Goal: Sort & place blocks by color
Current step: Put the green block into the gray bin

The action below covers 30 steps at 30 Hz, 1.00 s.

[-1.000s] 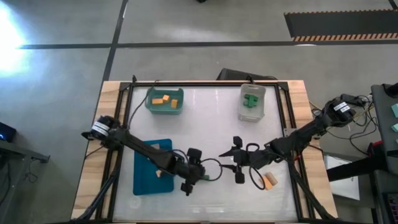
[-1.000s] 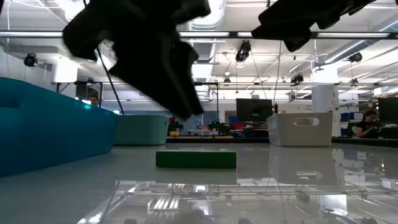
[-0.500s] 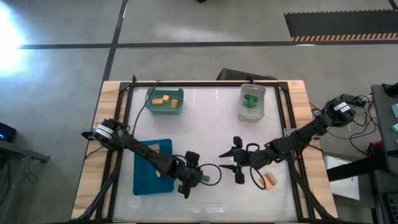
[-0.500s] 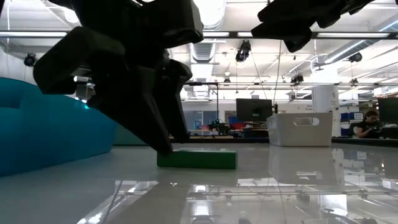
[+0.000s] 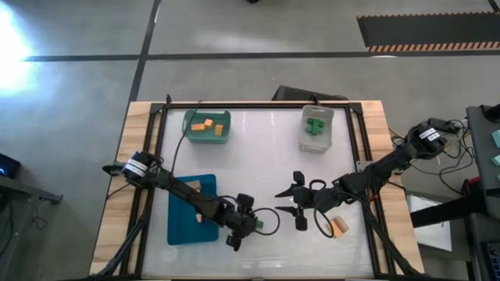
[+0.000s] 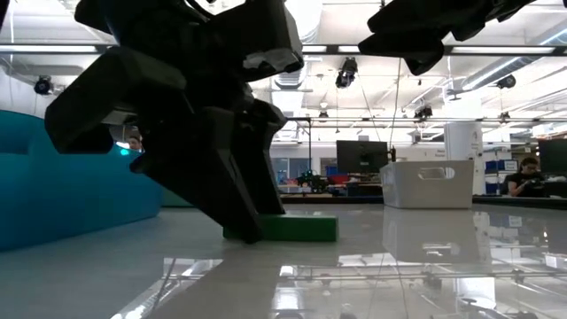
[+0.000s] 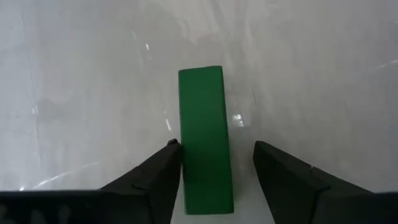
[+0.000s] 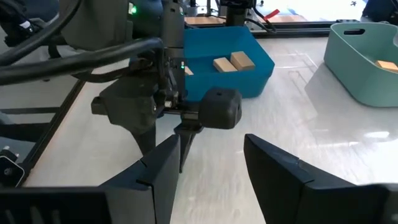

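Note:
A green block (image 7: 204,134) lies flat on the table near its near edge, also seen in the high view (image 5: 264,224) and the low view (image 6: 301,228). My left gripper (image 7: 216,144) is open, down at table level (image 5: 244,224), with one finger on each side of the block's near end. My right gripper (image 5: 295,203) is open and hangs above the table to the block's right, holding nothing (image 8: 211,140). An orange block (image 5: 338,227) lies to the right of it. More blocks sit in three bins. My left gripper straddles the end of the green block (image 7: 202,186), its fingers lying along the block's length. One finger (image 7: 163,171) stands right against a long side; whether it touches I cannot tell. The other finger (image 7: 277,171) is clearly apart. The block rests flat on the table.
A blue bin (image 5: 181,226) with tan blocks sits left of my left gripper. A teal bin (image 5: 207,134) with orange blocks and a clear bin (image 5: 316,142) with green blocks stand at the far side. The right arm's cable loops lie near the orange block.
My left gripper has come down to the table and moved toward the near edge and the green block, ending with its fingers around the block's end. The block has stayed where it was.

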Tool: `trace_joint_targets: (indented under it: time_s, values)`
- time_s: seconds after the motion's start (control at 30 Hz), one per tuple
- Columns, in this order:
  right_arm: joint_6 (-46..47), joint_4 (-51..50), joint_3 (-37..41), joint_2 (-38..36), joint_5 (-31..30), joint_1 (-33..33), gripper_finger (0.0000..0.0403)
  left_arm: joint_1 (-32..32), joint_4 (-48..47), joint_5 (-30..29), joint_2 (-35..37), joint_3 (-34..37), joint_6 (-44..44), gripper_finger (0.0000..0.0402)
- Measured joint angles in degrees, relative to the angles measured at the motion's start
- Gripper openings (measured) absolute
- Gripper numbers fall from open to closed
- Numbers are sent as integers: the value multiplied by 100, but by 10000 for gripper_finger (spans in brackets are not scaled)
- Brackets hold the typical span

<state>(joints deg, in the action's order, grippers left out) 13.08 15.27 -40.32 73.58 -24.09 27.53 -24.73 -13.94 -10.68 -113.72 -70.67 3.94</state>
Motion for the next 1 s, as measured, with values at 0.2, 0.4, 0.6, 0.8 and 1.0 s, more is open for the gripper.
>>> trace_joint_targets:
  time_s: [0.2,0.4,0.6,0.8,1.0]
  values:
    - [-6,0,4,0,0,0,169,-9,18,12,-1,0,-126,112]
    - [-93,77,130,0,-148,131,169,36,34,-342,34,1,-335,85]
    - [-612,979,518,2,-574,470,168,42,96,-979,531,38,-888,85]
    - [-1526,1935,599,37,-656,599,168,52,560,-1172,1420,197,-1397,85]
    - [-1826,2351,607,79,-655,598,181,-33,1885,-1204,2404,926,-1511,85]
